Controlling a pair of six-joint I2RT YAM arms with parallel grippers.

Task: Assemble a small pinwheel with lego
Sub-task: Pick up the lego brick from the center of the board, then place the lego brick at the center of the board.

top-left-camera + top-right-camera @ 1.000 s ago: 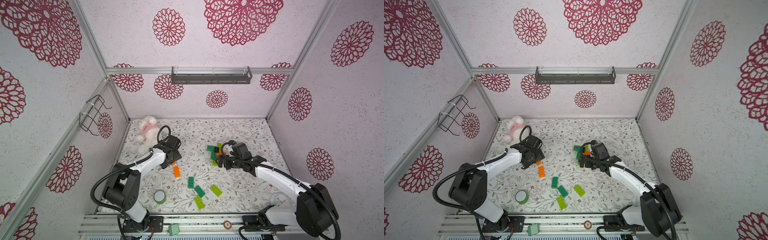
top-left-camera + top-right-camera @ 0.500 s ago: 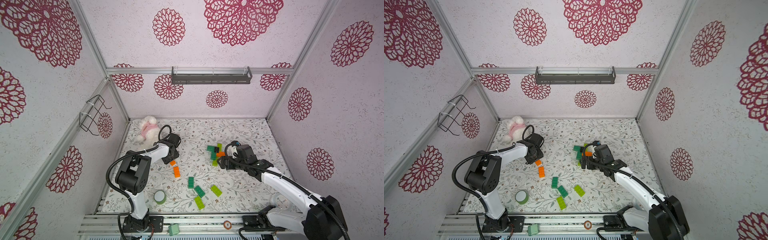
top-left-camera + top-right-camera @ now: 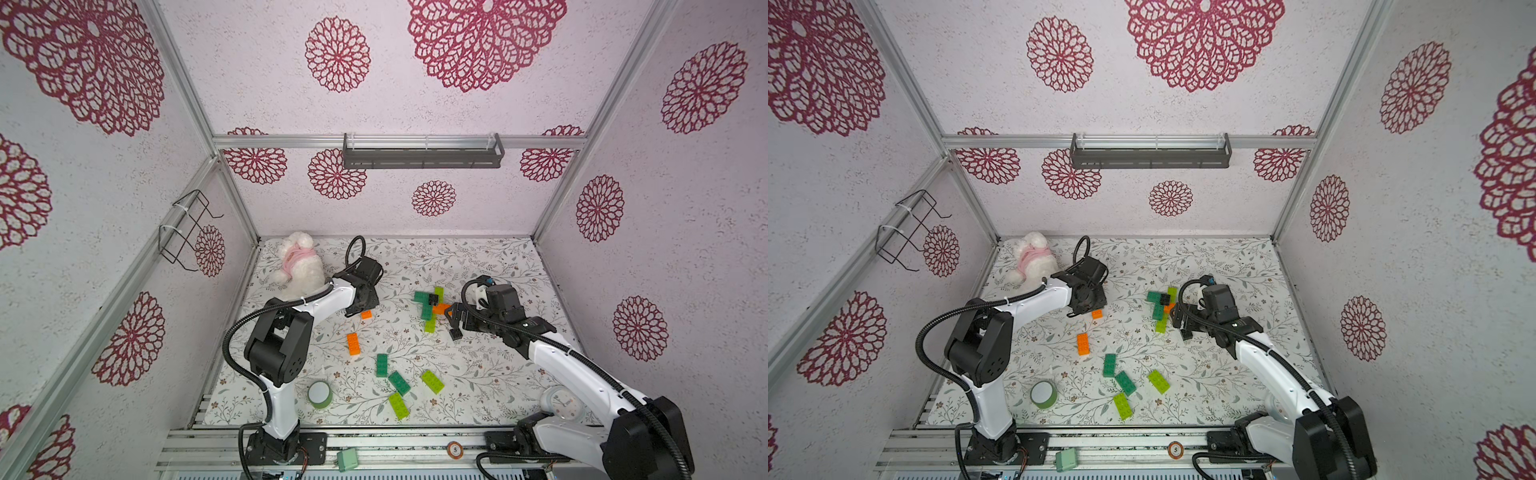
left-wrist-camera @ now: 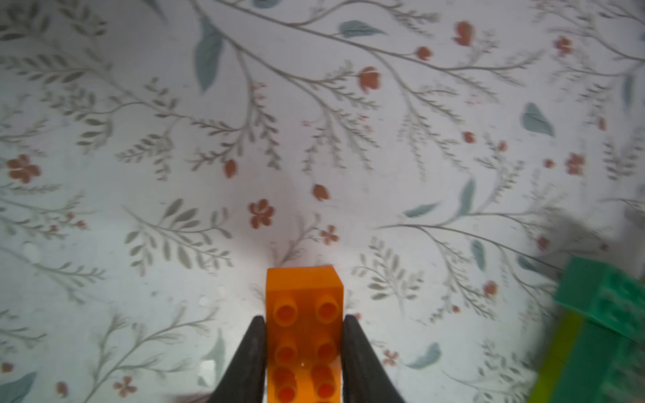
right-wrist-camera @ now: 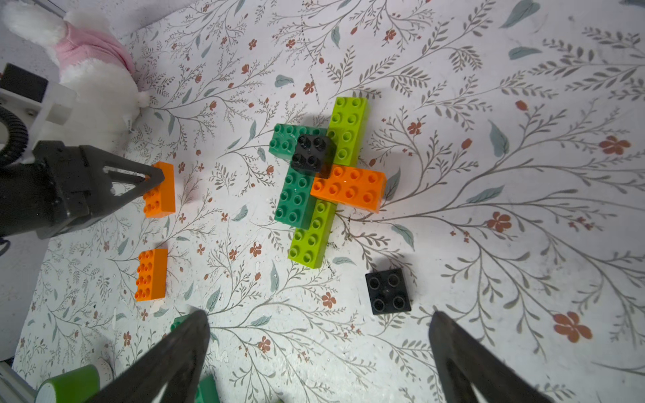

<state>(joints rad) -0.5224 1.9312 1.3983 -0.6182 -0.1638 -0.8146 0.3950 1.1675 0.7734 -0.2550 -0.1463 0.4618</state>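
Building the pinwheel (image 5: 324,181), and judging it about halfway: at the centre of the right wrist view, dark green and lime bricks lying crossed, one orange blade across them, a black cap brick (image 5: 311,153) pressed on the hub.

Pinching the gripped orange brick (image 4: 303,342) in the left gripper (image 4: 303,319), fingers (image 4: 253,359) flat against both long sides, at the lower middle of the left wrist view. Not telling whether it is raised off the mat (image 4: 314,139).

Holding the right gripper (image 5: 318,315) spread wide and empty at the lower edge of the right wrist view, just below the loose black brick (image 5: 388,291).

Leaving the loose orange brick (image 5: 150,274) at the left of that frame, well apart from the hub. Leaving also the loose dark green bricks (image 3: 382,365) and loose lime bricks (image 3: 432,381) scattered at the lower middle of both top views, near the tape roll (image 3: 319,394).

Probably lacking: the gripped piece pressed on as an opposite orange blade, and perhaps the second black piece.
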